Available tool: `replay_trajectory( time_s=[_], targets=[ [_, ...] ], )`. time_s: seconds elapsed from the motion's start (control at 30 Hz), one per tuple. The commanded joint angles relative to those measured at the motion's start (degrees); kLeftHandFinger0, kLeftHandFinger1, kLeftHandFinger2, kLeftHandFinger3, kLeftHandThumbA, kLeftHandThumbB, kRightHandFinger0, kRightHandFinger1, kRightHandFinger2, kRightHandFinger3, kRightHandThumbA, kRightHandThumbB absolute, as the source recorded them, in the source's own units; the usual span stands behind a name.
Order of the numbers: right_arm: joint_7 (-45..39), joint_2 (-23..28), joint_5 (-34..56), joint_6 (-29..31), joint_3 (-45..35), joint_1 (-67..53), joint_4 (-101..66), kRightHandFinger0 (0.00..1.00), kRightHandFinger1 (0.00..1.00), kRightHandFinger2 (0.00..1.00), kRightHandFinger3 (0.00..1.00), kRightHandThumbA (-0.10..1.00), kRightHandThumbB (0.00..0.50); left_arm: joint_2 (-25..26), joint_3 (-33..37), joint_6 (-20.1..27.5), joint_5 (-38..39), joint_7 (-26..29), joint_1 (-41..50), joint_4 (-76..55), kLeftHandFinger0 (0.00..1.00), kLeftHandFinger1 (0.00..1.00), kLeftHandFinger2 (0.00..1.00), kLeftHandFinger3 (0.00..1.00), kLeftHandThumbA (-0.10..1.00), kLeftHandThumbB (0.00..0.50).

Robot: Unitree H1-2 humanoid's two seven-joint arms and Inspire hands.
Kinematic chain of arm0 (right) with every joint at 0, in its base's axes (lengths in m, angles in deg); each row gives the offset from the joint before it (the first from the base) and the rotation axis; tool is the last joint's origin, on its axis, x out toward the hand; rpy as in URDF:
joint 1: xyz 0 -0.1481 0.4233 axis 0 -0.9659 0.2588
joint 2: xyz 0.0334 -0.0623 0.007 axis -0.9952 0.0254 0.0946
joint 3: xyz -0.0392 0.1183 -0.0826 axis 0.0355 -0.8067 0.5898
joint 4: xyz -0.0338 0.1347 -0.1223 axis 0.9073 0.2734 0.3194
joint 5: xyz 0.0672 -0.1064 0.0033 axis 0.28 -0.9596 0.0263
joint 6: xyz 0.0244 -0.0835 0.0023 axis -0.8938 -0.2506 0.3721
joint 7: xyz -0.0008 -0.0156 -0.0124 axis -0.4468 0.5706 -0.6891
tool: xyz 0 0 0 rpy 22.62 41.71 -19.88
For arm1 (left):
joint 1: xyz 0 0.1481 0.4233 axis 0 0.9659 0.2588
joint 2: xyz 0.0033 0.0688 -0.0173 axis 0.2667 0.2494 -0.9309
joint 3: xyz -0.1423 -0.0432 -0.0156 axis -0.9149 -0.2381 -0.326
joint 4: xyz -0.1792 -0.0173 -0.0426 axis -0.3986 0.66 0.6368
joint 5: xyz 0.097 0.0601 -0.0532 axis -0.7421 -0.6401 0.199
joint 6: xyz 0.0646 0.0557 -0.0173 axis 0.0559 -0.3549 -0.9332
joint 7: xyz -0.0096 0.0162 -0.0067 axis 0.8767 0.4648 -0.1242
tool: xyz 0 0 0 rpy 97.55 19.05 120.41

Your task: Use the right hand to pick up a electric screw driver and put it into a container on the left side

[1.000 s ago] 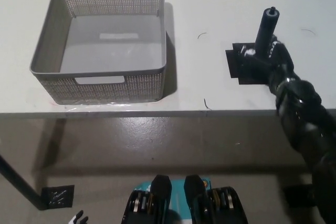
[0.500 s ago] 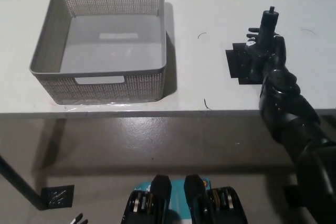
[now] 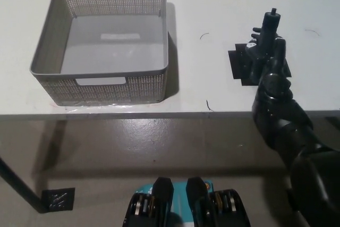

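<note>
The black right hand (image 3: 264,51) is wrapped around the dark cylindrical electric screwdriver (image 3: 269,27), upright over a black mat (image 3: 241,67) on the white table (image 3: 212,3). A loose grip could drop it before the grey perforated plastic basket (image 3: 154,81), well apart leftward.

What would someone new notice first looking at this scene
The eye goes first to the black right hand at the table's right side, wrapped around the upright electric screwdriver above a black mat. Next comes the big grey perforated basket on the left of the white table, with nothing visible inside it. The left hand is out of view.
</note>
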Motion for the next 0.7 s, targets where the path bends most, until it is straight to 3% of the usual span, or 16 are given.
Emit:
replay_trajectory(
  time_s=[0.0, 0.03, 0.1, 0.2, 0.3, 0.33, 0.4, 0.6, 0.67],
  targets=[
    [2.2, -1.7, -2.7, 6.1, 1.9, 3.9, -3.3, 0.00, 0.20, 0.59, 0.60, -0.10, 0.193, 0.2, -0.3, 3.1, 0.7, -0.7, 1.1, -0.4, 1.00, 1.00, 1.00, 1.00, 0.88, 0.285],
    [2.1, -2.0, -2.9, 6.5, 2.2, 4.2, -4.1, 0.00, 0.17, 0.59, 0.61, -0.10, 0.145, 0.2, -0.3, 3.3, 0.7, -0.7, 1.2, -0.4, 1.00, 1.00, 1.00, 1.00, 0.88, 0.277],
    [1.3, -2.7, -3.6, 6.8, 3.2, 5.0, -6.6, 0.00, 0.18, 0.59, 0.63, -0.10, 0.129, 0.2, -0.2, 3.1, 0.6, -0.8, 1.4, -0.6, 1.00, 1.00, 1.00, 1.00, 0.89, 0.295],
    [2.4, -3.7, -4.9, 4.8, 4.5, 5.6, -10.8, 0.00, 0.18, 0.61, 0.69, -0.10, 0.137, 0.2, -0.1, 3.1, 0.7, -0.9, 1.5, -0.6, 1.00, 1.00, 1.00, 1.00, 0.89, 0.300],
    [2.2, -5.1, -5.1, 5.0, 4.9, 5.4, -15.3, 0.00, 0.13, 0.55, 0.63, -0.10, 0.126, 0.2, 0.0, 3.0, 0.5, -0.8, 2.0, -0.9, 1.00, 1.00, 1.00, 1.00, 0.89, 0.293],
    [2.4, -5.7, -5.4, 4.5, 5.2, 5.5, -17.0, 0.00, 0.08, 0.48, 0.58, -0.10, 0.129, 0.2, 0.0, 3.4, 0.2, -0.7, 2.0, -0.6, 1.00, 1.00, 1.00, 1.00, 0.89, 0.289],
    [3.0, -6.4, -6.2, 3.9, 5.7, 5.7, -18.4, 0.00, 0.05, 0.46, 0.57, -0.10, 0.141, 0.4, 0.0, 3.0, 0.2, -0.8, 2.2, -0.8, 1.00, 1.00, 1.00, 1.00, 0.90, 0.303],
    [4.1, -9.2, -7.9, -1.0, 7.2, 6.1, -25.1, 0.00, 0.03, 0.46, 0.53, -0.10, 0.144, 0.3, 0.2, 2.2, -0.6, -0.5, 3.3, -1.9, 1.00, 1.00, 1.00, 1.00, 0.89, 0.298],
    [3.9, -10.4, -8.2, -2.4, 7.4, 6.4, -27.0, 0.00, 0.07, 0.50, 0.57, -0.10, 0.141, 0.5, 0.3, 2.8, -0.6, -0.7, 3.2, -1.5, 1.00, 1.00, 1.00, 1.00, 0.89, 0.288]
  ],
)
